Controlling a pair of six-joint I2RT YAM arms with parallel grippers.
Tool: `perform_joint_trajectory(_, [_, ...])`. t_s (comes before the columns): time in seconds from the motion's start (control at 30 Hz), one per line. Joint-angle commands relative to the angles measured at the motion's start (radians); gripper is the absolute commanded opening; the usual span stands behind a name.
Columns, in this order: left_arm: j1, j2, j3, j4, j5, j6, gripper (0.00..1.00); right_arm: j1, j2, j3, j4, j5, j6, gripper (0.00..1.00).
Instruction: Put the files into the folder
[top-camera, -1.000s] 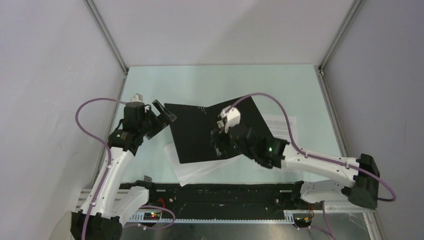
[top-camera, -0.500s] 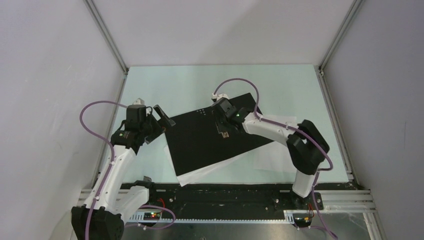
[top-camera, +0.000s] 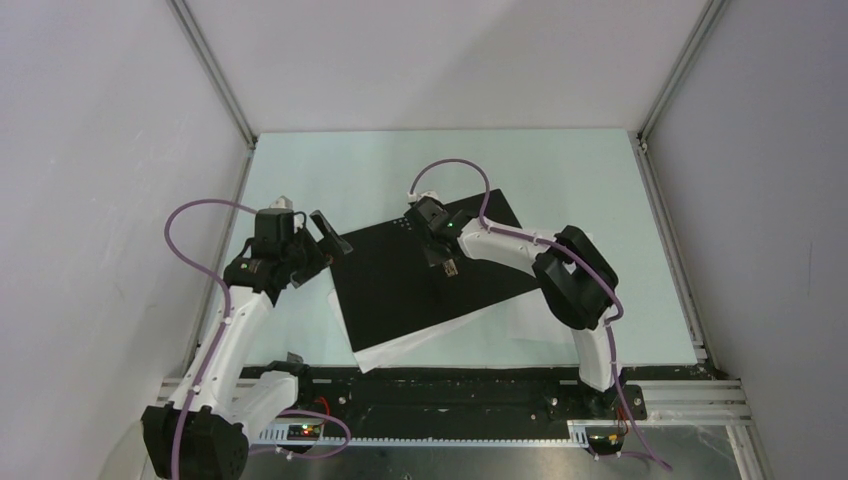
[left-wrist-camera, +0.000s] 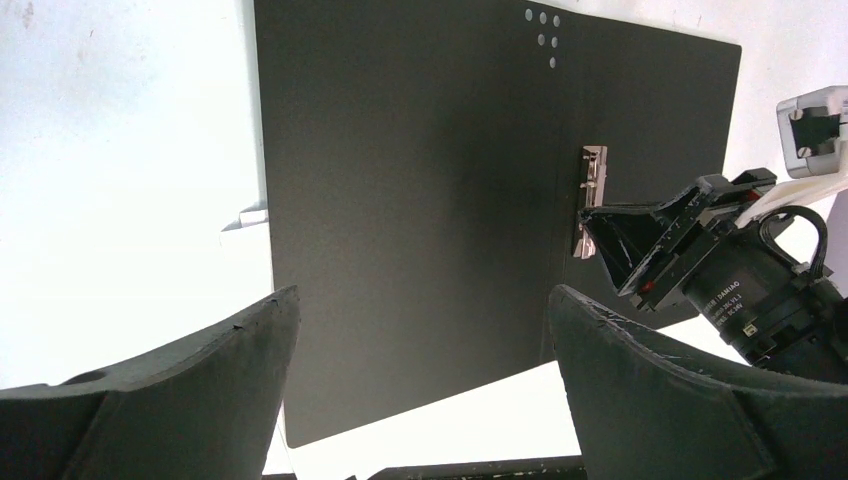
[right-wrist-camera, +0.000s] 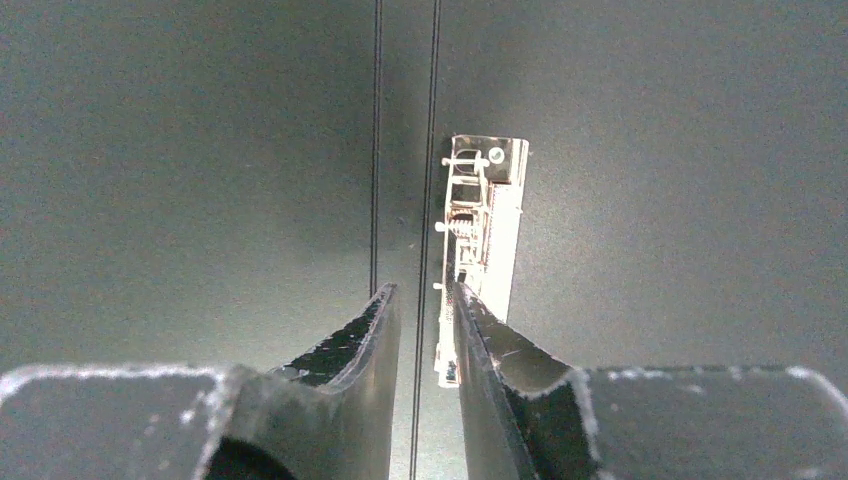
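Observation:
The folder (top-camera: 400, 285) lies open on the table, black inside up, with small dots (top-camera: 402, 222) at its far edge. Its metal clip (right-wrist-camera: 485, 230) sits by the spine crease. My right gripper (top-camera: 447, 266) is pressed low over that crease beside the clip, its jaws almost together with nothing between them (right-wrist-camera: 425, 295). My left gripper (top-camera: 330, 232) hovers open at the folder's left edge, empty (left-wrist-camera: 420, 295). One white file (top-camera: 400, 345) sticks out from under the folder's near edge. A second file (top-camera: 545, 320) lies partly under the folder's right side.
Grey enclosure walls (top-camera: 120, 150) stand close on the left, back and right. A black rail (top-camera: 450, 385) runs along the near table edge. Purple cables (top-camera: 450, 175) loop above both arms.
The raised left cover has gone down flat and the folder now lies fully open. My right gripper let the cover go and moved down onto the spine by the clip. The left gripper barely moved.

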Motion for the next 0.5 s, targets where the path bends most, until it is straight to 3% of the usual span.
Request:
perform_joint_trajectory(0.0, [0.012,0.004,0.014,0.016,0.015,0.029,0.99,-0.002,0.016,0.027,-0.036,0.036,-0.001,0.3])
perform_joint_trajectory(0.47, [0.012,0.016,0.018,0.018,0.018,0.026,0.99,0.0,0.067,-0.001,-0.035,0.031,0.045,0.26])
